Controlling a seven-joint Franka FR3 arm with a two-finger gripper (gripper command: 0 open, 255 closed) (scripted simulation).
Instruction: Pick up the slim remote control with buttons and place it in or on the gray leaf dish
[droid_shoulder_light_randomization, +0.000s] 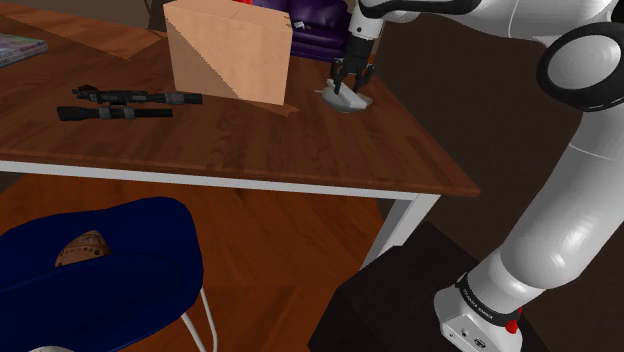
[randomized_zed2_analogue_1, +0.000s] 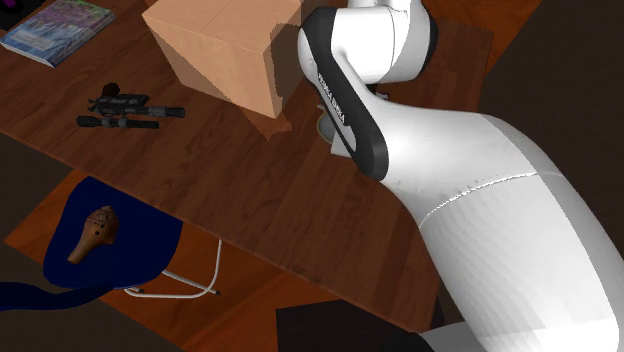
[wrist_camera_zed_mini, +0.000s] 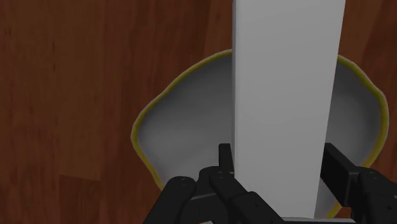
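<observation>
Wrist view shows us the gripper (wrist_camera_zed_mini: 280, 167) clasping the pale remote (wrist_camera_zed_mini: 286, 89) between both fingers. We see the remote directly over the grey, yellow-rimmed dish (wrist_camera_zed_mini: 184, 127) on the table (wrist_camera_zed_mini: 63, 95).

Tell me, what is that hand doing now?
Hand shut on plain grey remote. Remote held over yellow-rimmed grey leaf dish. Cardboard box close by, not blocking.

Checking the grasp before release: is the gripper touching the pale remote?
Touching. In the wrist view both black fingers of the gripper press against the long edges of the plain grey remote, held over the leaf dish.
</observation>
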